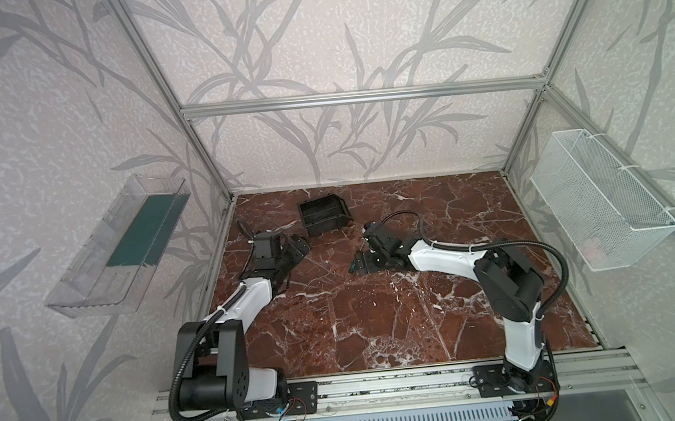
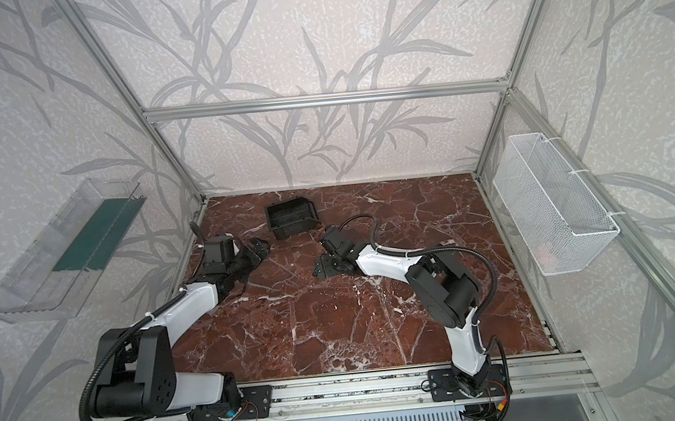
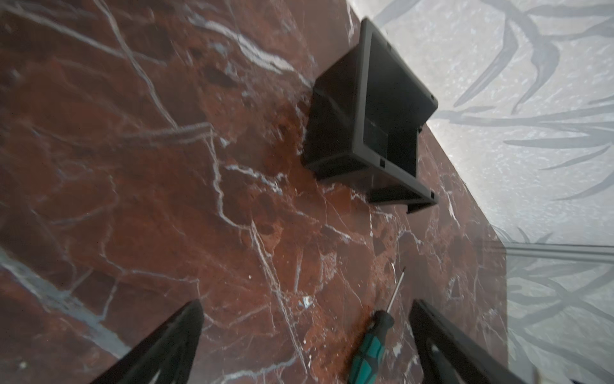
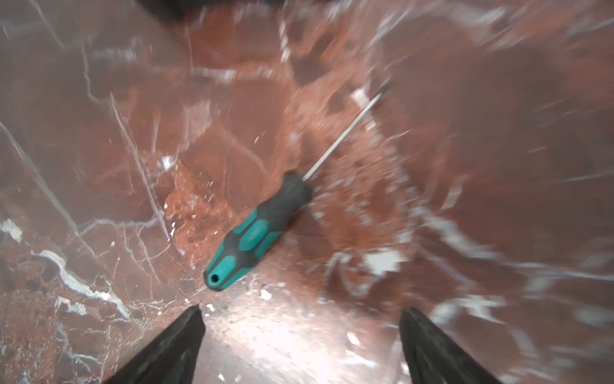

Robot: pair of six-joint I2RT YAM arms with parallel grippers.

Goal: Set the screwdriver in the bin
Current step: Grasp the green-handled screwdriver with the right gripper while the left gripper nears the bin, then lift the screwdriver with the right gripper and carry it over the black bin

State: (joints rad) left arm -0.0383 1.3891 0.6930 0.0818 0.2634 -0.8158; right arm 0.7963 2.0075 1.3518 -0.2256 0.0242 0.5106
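The screwdriver (image 4: 262, 229) has a teal and black handle and a thin shaft, and it lies flat on the red marble table. In the right wrist view its handle end is just ahead of my right gripper (image 4: 300, 307), which is open and holds nothing. In both top views only a teal spot of the screwdriver (image 1: 351, 267) (image 2: 316, 271) shows, at the right gripper (image 1: 359, 264). The black bin (image 1: 328, 224) (image 2: 293, 225) stands upright near the back. My left gripper (image 1: 303, 248) (image 3: 306, 302) is open beside the bin (image 3: 332, 126). The screwdriver (image 3: 372, 345) shows near one of its fingers, untouched.
A clear plastic tray (image 1: 118, 247) hangs on the left wall. A white wire basket (image 1: 602, 201) hangs on the right wall. Aluminium frame posts and patterned walls enclose the marble table (image 1: 379, 320).
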